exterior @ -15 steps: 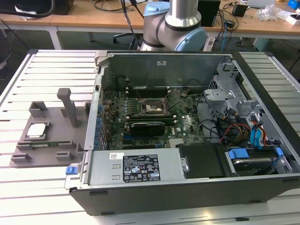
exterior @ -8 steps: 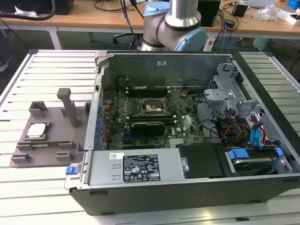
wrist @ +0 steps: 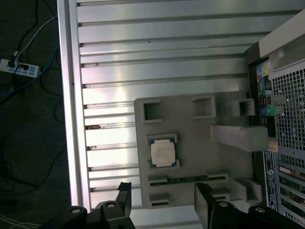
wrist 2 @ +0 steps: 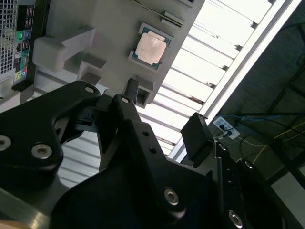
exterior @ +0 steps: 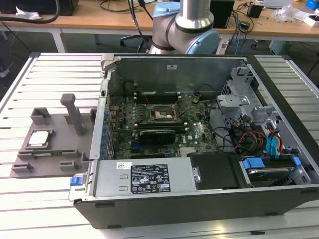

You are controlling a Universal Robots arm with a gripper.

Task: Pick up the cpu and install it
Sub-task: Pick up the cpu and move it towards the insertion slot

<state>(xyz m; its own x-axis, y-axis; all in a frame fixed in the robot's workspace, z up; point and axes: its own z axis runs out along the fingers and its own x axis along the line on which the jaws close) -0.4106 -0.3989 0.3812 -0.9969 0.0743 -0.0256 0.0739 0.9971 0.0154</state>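
Note:
The cpu [exterior: 40, 139] is a small silvery square lying flat in a recess of the grey fixture [exterior: 57, 154], on the slatted table at the exterior view's left. Both wrist views look down on the cpu [wrist: 163, 153] [wrist 2: 151, 47] from well above. My gripper [wrist: 163, 202] [wrist 2: 164, 114] is open, its black fingers [wrist: 125, 196] spread wide with nothing between them, and it hangs high over the fixture's edge, apart from the chip. Inside the open computer case [exterior: 279, 199], the dark square socket [exterior: 160, 115] sits on the motherboard.
A tall grey post [exterior: 75, 113] rises from the fixture near the cpu. In the case lie a long black expansion card [exterior: 157, 135], a labelled power supply [exterior: 144, 177], drive cages and cables [exterior: 249, 137]. The arm's base [exterior: 184, 27] stands behind the case.

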